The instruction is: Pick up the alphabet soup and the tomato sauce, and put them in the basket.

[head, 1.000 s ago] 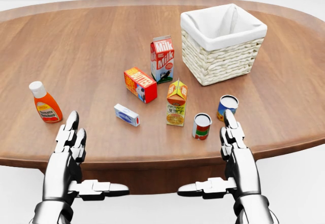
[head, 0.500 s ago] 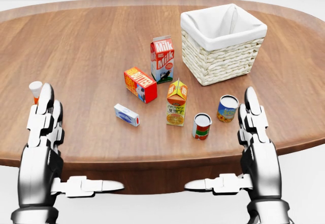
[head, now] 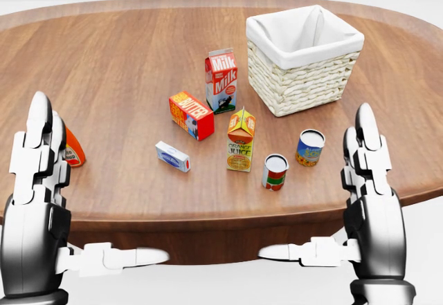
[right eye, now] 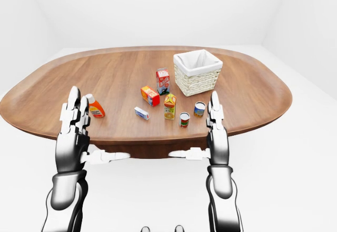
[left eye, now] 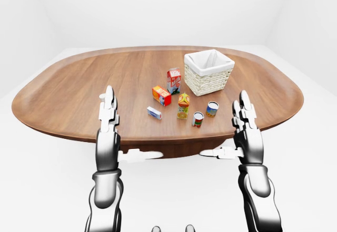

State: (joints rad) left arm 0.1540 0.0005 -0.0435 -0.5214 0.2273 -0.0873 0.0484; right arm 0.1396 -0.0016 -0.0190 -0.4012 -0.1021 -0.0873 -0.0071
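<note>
Oval wooden table [head: 124,63] with groceries, both hands raised at its near edge.
Head view: left hand [head: 34,180] and right hand [head: 370,180] empty, fingers straight, thumbs wide; red-labelled tomato sauce can [head: 275,172] and blue alphabet soup can [head: 310,147] below white-lined wicker basket [head: 303,59].
Right-eye view: orange bottle [right eye: 95,106] far left of basket.

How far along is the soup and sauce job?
Nothing done: the basket holds no can. Nothing in hand: left hand and right hand are open and raised. Both cans stand on the table, each left to pick and drop in.
</note>
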